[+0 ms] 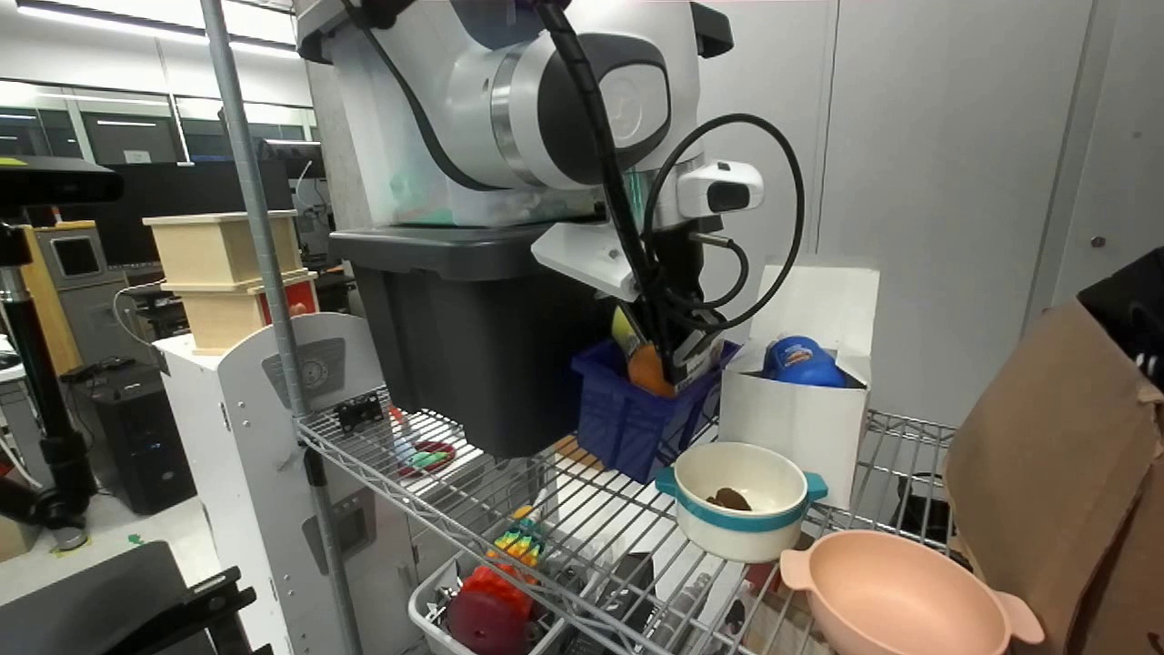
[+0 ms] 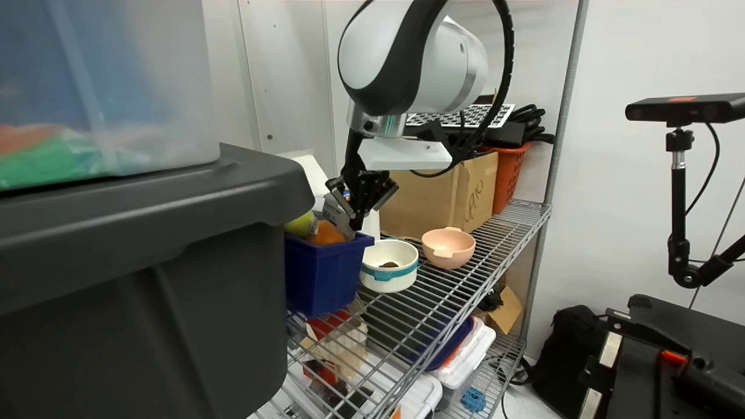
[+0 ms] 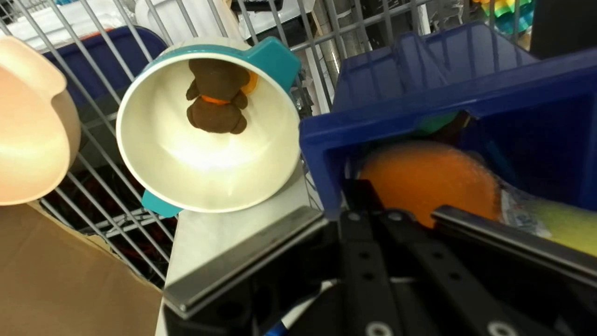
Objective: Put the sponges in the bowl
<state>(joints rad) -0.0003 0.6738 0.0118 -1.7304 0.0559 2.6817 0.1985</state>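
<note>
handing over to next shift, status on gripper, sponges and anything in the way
Gripper shut beside orange sponge, contact and hold unclear. That and yellow-green sponge in blue bin. Bin rim close by, might snag the lift.

Both exterior views: obliquely downward, mid-range, from roughly opposite ends of grey metal wire shelf [image 1: 400,491]. Wrist view: close, steeply downward. All share dark-blue plastic bin [image 3: 373,119], rounded orange sponge [image 3: 429,179].

No word can be read with certainty. In an exterior view, some dark handwriting [image 2: 474,199] is seen on the cardboard box [image 2: 428,201], but its letters cannot be identified. A small mark on the blue object [image 1: 805,366] in the white box [image 1: 793,420] is also too blurred.
</note>
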